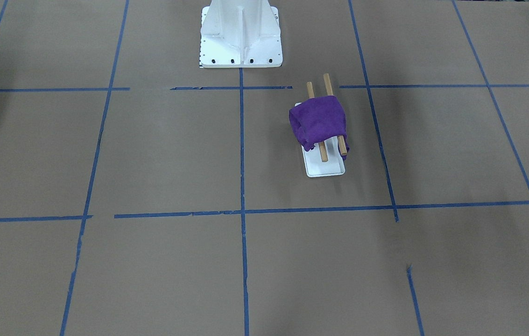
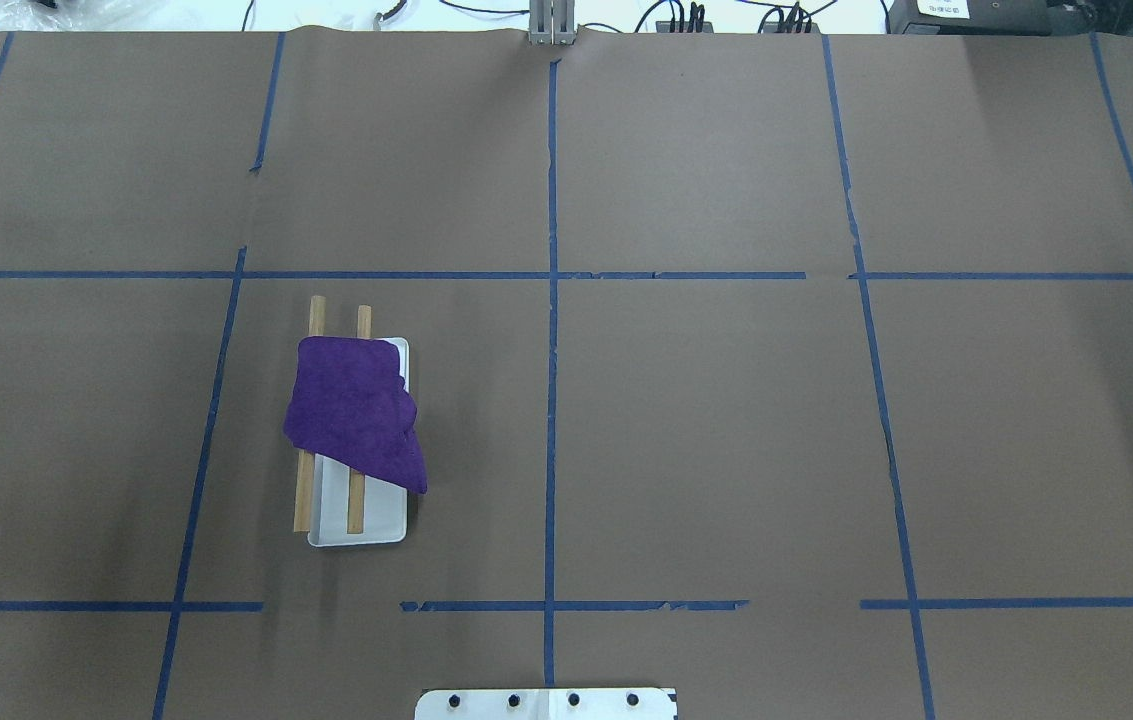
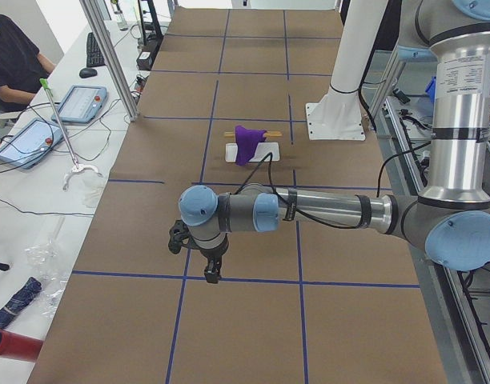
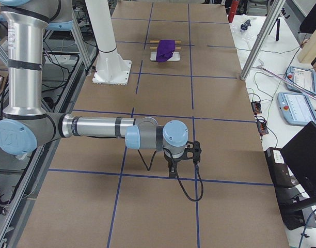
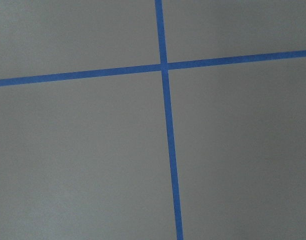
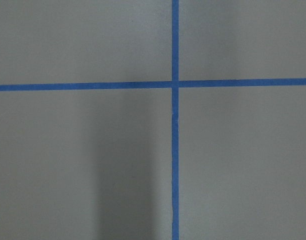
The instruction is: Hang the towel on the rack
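The purple towel [image 1: 320, 121] is draped over the rack's two wooden dowels [image 1: 327, 81] and hangs down both sides above the white tray base [image 1: 327, 168]. It shows in the overhead view [image 2: 351, 410] over the dowels [image 2: 317, 315] and tray [image 2: 376, 525], and small in the side views [image 3: 247, 142] [image 4: 166, 49]. My left gripper [image 3: 213, 272] points down over bare table, far from the rack. My right gripper [image 4: 173, 168] does the same at the other end. I cannot tell whether either is open or shut. Both wrist views show only paper and tape.
The table is covered in brown paper with a blue tape grid [image 2: 552, 275]. The white robot pedestal [image 1: 241, 32] stands at the table's robot side. Operators' tablets [image 3: 77, 102] and cables lie on a side bench beyond the table edge.
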